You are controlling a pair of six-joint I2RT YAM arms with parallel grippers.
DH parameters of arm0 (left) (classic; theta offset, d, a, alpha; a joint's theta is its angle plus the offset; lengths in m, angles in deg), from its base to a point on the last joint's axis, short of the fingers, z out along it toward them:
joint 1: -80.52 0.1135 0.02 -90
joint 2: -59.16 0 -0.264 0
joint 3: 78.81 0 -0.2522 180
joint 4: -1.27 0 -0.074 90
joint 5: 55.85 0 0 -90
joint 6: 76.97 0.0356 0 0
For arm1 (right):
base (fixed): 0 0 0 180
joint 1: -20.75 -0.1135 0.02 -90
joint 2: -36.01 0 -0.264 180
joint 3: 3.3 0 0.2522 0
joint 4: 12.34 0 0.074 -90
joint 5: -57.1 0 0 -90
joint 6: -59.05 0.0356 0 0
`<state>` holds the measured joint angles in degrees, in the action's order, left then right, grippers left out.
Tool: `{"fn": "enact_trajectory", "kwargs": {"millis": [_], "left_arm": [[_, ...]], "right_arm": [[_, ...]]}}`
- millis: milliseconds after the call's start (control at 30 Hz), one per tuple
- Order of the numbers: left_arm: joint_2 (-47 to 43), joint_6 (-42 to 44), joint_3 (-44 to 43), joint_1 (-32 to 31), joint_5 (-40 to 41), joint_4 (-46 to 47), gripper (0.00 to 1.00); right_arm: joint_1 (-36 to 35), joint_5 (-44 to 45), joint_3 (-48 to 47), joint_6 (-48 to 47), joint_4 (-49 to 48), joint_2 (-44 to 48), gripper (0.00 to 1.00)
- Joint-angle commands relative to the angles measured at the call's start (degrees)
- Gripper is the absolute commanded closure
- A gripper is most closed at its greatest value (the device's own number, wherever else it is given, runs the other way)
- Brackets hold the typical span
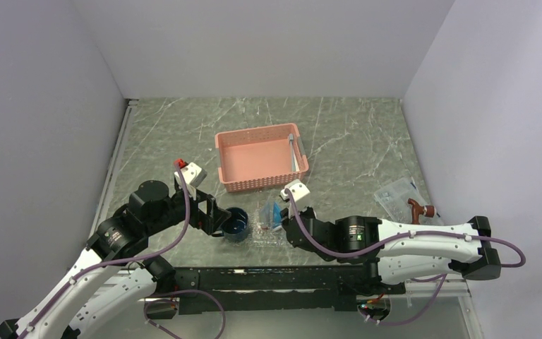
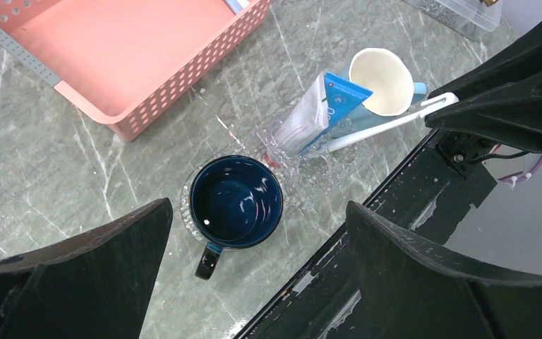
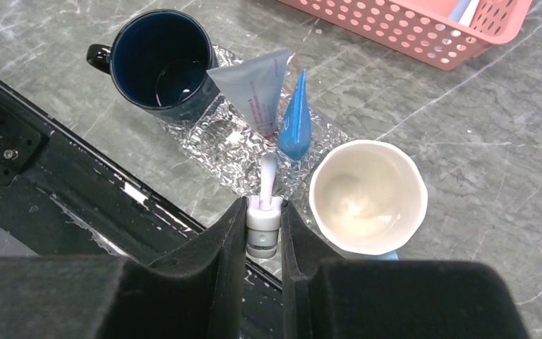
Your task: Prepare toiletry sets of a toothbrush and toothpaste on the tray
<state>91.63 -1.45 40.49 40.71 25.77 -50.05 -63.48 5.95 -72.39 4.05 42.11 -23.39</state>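
Start with the containers. The pink basket sits at the middle of the table, and all you can see in it is two slim things, one grey-blue and one white, lying along its right wall with their long axes running near to far. Just near of the basket is the clear tray. The dark blue mug stands on its left end, upright and with nothing in it. Two toothpaste tubes stand side by side in the middle of the tray: a white tube and a blue tube, with their narrow ends down. A cream cup stands upright and bare inside at the tray's right end (you cannot tell whether it rests on the tray or just off it). Well apart at the right edge of the table is a clear box with a brown piece at its near side. Your right gripper is closed tight on one end of a toothbrush. That brush runs roughly right to left, and its free end points left over the tray, toward the tubes and beside the cream cup. You cannot tell which end carries the bristles, or whether the tip touches the tray. Your left gripper hangs above the dark mug with its fingers spread wide and nothing between them.
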Motion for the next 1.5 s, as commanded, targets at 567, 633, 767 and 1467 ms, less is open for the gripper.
{"fn": "enact_trajectory", "kwargs": {"millis": [567,633,767,1467], "left_arm": [[0.45,0.00,0.18,0.35,-1.11,1.96,0.01],[0.49,-0.02,0.17,0.36,-1.14,1.90,0.01],[0.58,-0.02,0.27,0.35,-1.27,1.96,0.01],[0.85,-0.05,0.28,0.40,-1.52,1.95,0.01]], "right_arm": [[-1.78,5.36,5.41,1.73,-8.39,2.48,1.00],[-2.02,5.72,6.14,1.59,-9.52,2.61,1.00],[-2.50,6.71,7.11,2.03,-10.31,2.62,1.00],[-6.92,12.70,6.49,6.65,-6.45,-0.15,0.80]]}}
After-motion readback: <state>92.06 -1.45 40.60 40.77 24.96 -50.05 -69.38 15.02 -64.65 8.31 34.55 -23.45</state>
